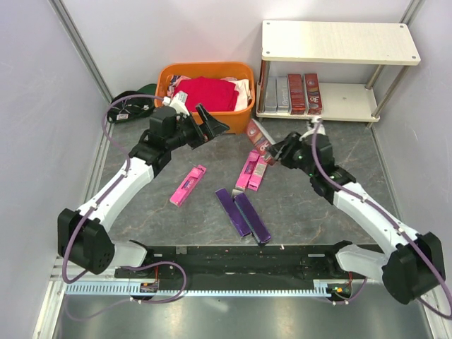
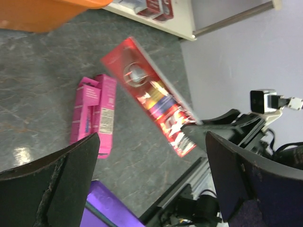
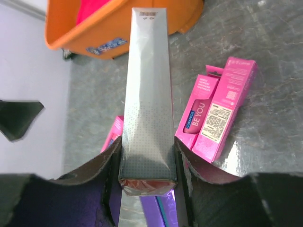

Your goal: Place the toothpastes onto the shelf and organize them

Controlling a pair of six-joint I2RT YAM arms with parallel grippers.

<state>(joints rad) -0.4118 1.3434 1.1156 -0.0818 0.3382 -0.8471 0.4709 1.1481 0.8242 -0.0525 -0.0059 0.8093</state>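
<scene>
One dark red toothpaste box point(image 1: 258, 138) is pinched at its near end by the R gripper point(image 1: 274, 152). Its long side slants away toward the orange basket point(image 1: 241, 113), in front of the shelf point(image 1: 339, 42). L gripper point(image 1: 212, 124) gapes wide, holding nothing. Four boxes point(image 1: 291, 94) lie on the shelf's bottom board. Dark grey table point(image 1: 162, 219), pale walls. Two pink boxes point(image 1: 253, 171) lie just beside the R gripper, w/ one more pink point(image 1: 188, 185) & two purple point(image 1: 242, 214) nearer.

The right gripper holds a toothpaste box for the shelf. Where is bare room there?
For the toothpaste box: lower board bare from the four standing boxes to the right posts; top board wholly bare. Crowded: lower board's left end, by the orange basket.
</scene>
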